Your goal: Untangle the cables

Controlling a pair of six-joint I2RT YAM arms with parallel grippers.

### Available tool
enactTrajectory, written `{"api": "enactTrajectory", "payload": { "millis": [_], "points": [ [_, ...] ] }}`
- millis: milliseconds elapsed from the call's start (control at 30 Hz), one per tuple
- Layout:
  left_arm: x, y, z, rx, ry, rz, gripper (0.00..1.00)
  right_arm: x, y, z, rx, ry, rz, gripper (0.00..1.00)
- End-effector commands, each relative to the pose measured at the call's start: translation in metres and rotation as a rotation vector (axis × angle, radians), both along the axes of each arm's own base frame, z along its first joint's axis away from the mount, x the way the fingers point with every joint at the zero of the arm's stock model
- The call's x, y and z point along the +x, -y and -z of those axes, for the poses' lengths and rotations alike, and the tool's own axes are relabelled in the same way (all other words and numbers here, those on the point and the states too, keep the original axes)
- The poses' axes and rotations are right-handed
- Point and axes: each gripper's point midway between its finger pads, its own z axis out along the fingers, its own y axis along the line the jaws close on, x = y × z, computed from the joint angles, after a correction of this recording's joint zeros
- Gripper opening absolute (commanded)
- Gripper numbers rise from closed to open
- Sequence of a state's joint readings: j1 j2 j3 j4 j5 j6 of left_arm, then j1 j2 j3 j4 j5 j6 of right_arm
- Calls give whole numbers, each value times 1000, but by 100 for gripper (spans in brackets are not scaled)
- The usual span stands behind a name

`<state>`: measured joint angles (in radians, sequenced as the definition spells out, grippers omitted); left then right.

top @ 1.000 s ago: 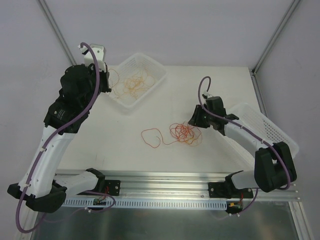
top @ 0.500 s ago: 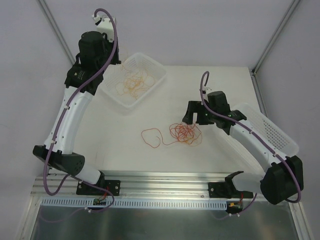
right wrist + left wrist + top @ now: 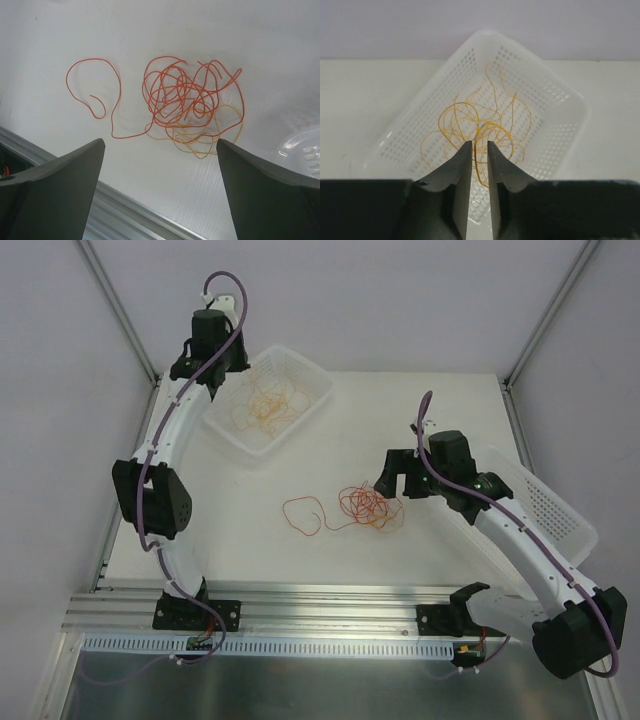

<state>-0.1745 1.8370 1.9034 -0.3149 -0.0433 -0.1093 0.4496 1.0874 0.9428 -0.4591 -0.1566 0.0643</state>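
Right wrist view: right fingers (image 3: 70,175) are spread wide over tangled red cables (image 3: 180,95) on the worktop (image 3: 75,35). Left fingers (image 3: 461,170) are drawn almost together above orange cables (image 3: 490,123) lying in a white basket (image 3: 545,95).

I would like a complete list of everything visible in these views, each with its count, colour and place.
cable tangle: one bundle, strands not countable, red with some orange, mid-table; one red end trails left.
loose cables: several, orange, inside the far-left basket.
far-left basket: one, white, perforated, far left of the table.
right basket: one, white, perforated, right edge, partly under the right arm.
table: one, white.
rail: one, grey metal, near edge.
left arm, right arm: white and black.
left gripper: black, above the far-left basket, nearly shut.
right gripper: black, above the cable tangle, wide open.
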Motion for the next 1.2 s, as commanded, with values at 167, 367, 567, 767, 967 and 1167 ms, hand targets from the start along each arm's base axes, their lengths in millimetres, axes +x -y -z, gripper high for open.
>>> {"api": "enactTrajectory", "payload": {
  "millis": [167, 367, 567, 767, 967, 1167],
  "points": [
    [2, 18, 62, -147, -133, 59, 72, -7, 11, 4, -67, -9, -5, 99],
    [-50, 34, 34, -147, -100, 150, 91, -1, 9, 15, -74, -57, 27, 100],
    [-132, 87, 54, -102, -150, 322, 90, 4, 6, 33, -79, -126, 62, 99],
    [-211, 157, 88, -119, -254, 507, 88, 1, 2, 60, -85, -224, 78, 89],
    [-246, 218, 127, -116, -389, 618, 88, -6, 5, 80, -69, -294, 163, 75],
    [-247, 264, 156, -113, -482, 663, 86, -17, 1, 105, -37, -386, 277, 72]
  ]
}}
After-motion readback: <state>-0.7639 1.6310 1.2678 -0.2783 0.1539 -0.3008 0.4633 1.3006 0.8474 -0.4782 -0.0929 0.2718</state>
